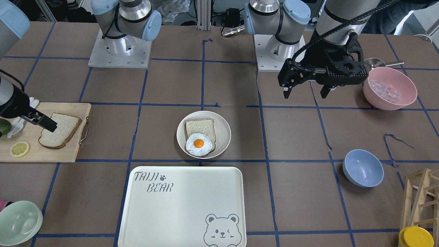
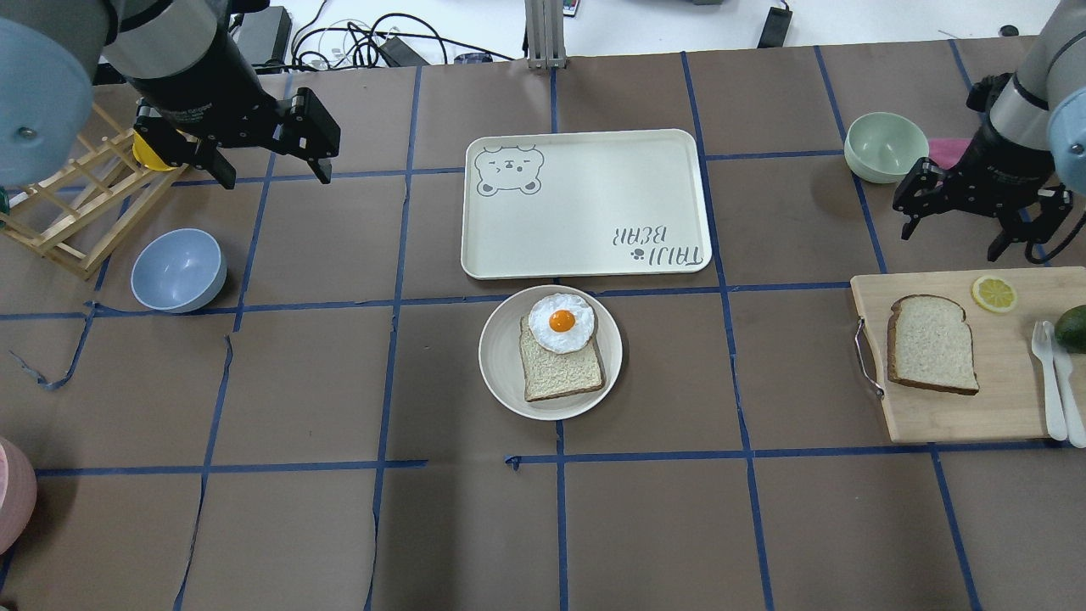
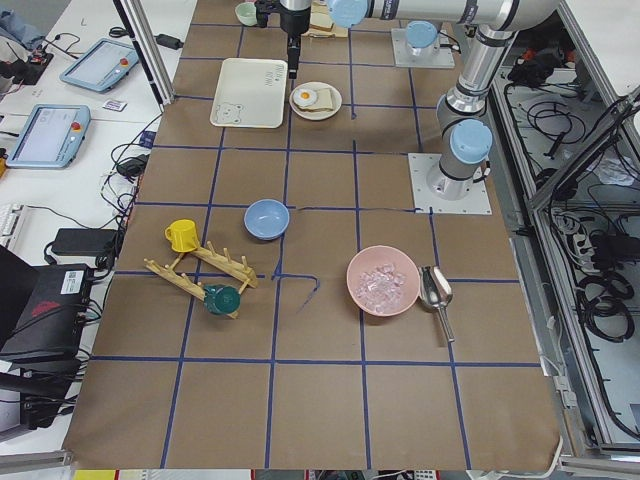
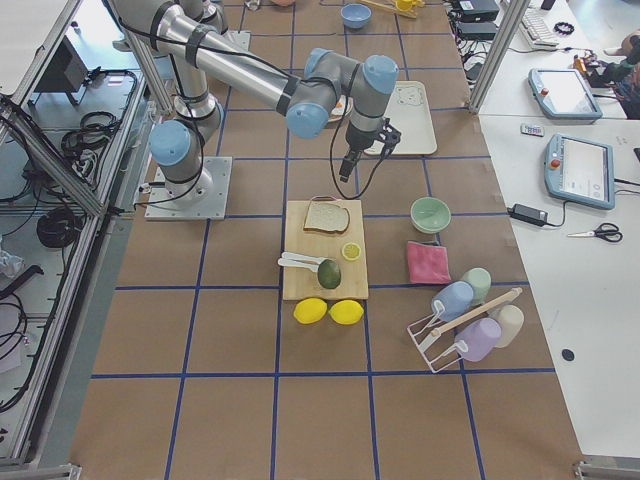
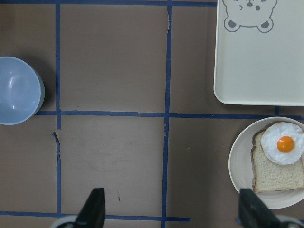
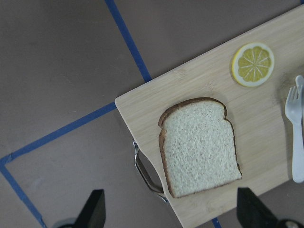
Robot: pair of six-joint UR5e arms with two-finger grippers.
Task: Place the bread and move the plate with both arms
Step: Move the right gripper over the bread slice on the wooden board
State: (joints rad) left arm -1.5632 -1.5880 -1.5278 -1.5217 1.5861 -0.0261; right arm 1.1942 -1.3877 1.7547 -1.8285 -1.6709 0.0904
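Observation:
The bread (image 2: 932, 344), a large dark-crusted slice, lies flat on a wooden cutting board (image 2: 950, 412); it also shows in the front view (image 1: 60, 130) and the right wrist view (image 6: 199, 145). The round cream plate (image 2: 501, 356) sits at the table's middle and holds a smaller pale slice (image 2: 560, 373) with a fried egg (image 2: 560, 322) on it. My right gripper (image 2: 950, 242) is open and empty, raised over the board, apart from the bread. My left gripper (image 2: 276, 178) is open and empty, high above the table, well left of the plate (image 5: 237, 164).
A cream bear tray (image 2: 585, 204) lies just beyond the plate. A lemon slice (image 2: 994, 294), an avocado (image 2: 1073, 327) and white cutlery (image 2: 1052, 382) share the board. A green bowl (image 2: 886, 146), a blue bowl (image 2: 178, 270), a pink bowl (image 1: 390, 88) and a wooden rack (image 2: 76, 212) stand around.

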